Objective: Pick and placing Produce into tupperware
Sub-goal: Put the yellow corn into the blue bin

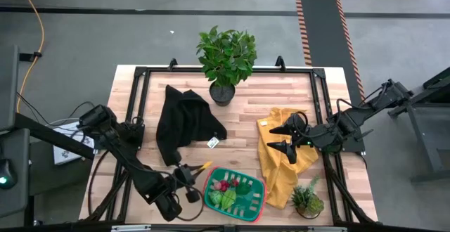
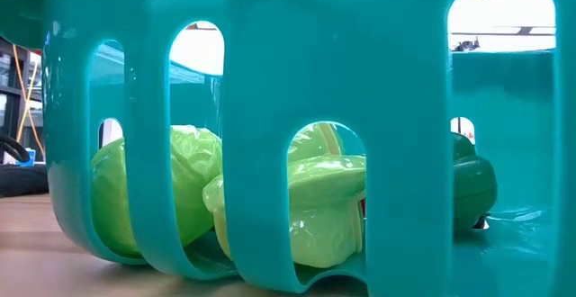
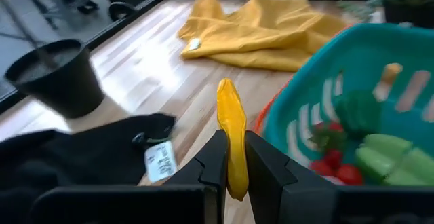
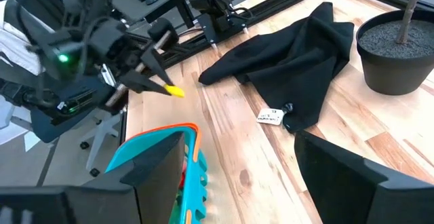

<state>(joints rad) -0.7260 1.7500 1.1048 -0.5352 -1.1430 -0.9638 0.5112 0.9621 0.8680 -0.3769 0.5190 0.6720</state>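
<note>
The tupperware (image 1: 261,190) is a teal-green slotted basket with a red rim, standing near the table's front edge. It holds produce (image 1: 228,190): lime-green pieces (image 2: 315,198), a dark green one and small red ones (image 3: 332,166). Just left of the basket, my left gripper (image 1: 199,170) is shut on a long yellow piece of produce (image 3: 232,136) above the wood. Over the yellow cloth (image 1: 281,172) on the right, my right gripper (image 1: 279,138) hangs open with nothing between its fingers. My left gripper pinches the near half of the yellow piece (image 3: 234,166) between its two fingers. The fingers come from the table's left, slanting a little downward, and lie along the piece. Its free end (image 4: 174,91) sticks out past the fingertips toward the basket, clear of the table.
A black cloth (image 1: 184,119) with a white tag (image 1: 213,143) lies behind the left gripper. A potted plant (image 1: 226,60) stands at the far middle and a small plant (image 1: 307,198) at the front right. A black frame (image 1: 140,77) runs around the table's edges.
</note>
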